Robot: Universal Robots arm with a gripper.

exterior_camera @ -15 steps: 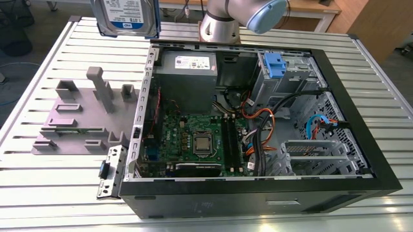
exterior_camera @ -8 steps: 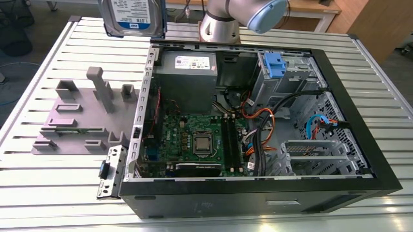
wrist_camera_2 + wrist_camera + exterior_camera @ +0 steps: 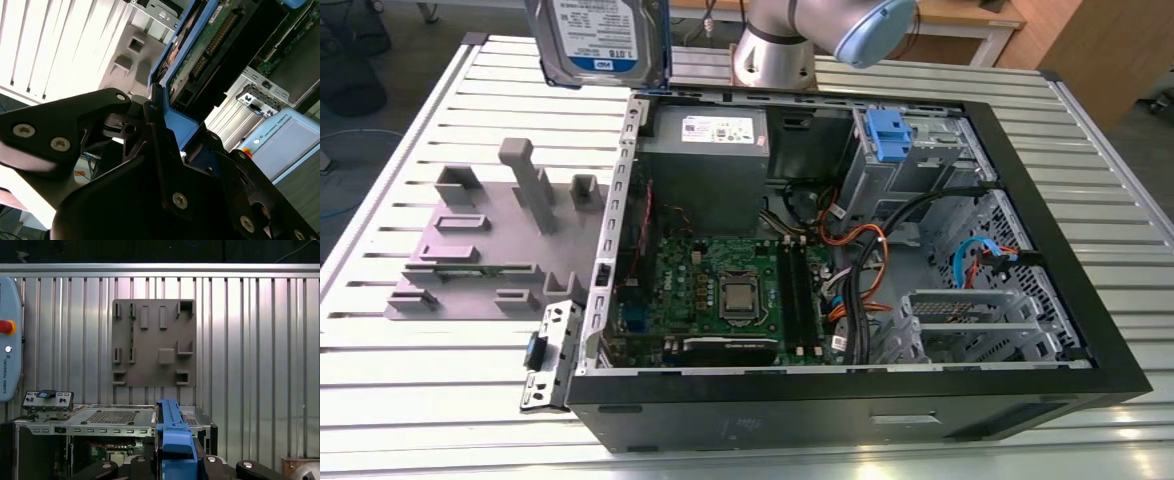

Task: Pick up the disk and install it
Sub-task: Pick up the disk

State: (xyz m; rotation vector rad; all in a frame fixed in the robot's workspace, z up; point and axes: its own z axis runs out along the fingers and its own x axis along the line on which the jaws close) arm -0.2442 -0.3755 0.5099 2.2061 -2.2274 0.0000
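I am clamping my gripper [image 3: 162, 127] tight on the bright blue frame [image 3: 172, 437] of the disk [image 3: 598, 40]. My black fingers [image 3: 95, 120] are pressing against the frame from both sides, so the jaws are closed on it. In the second wrist view the disk's green circuit-board face is running away from my fingers, edge-on and tilted.

In the exterior view I am holding the disk up in the air with its label facing the camera. It is hanging over the far corner of the open computer case [image 3: 854, 400], toward the exterior view's left and well clear of the case. The case is lying on its side on the slatted metal table [image 3: 427, 390] with its motherboard [image 3: 720, 275] facing up. The grey power-supply box [image 3: 707, 150] is sitting at the far end, and a small blue latch [image 3: 887, 135] is sitting on the drive cage near it.

Outside the case wall, on the exterior view's left, a grey fixture plate [image 3: 480, 250] with upright pegs is resting on the table. My arm's base [image 3: 774, 55] is standing behind the case.
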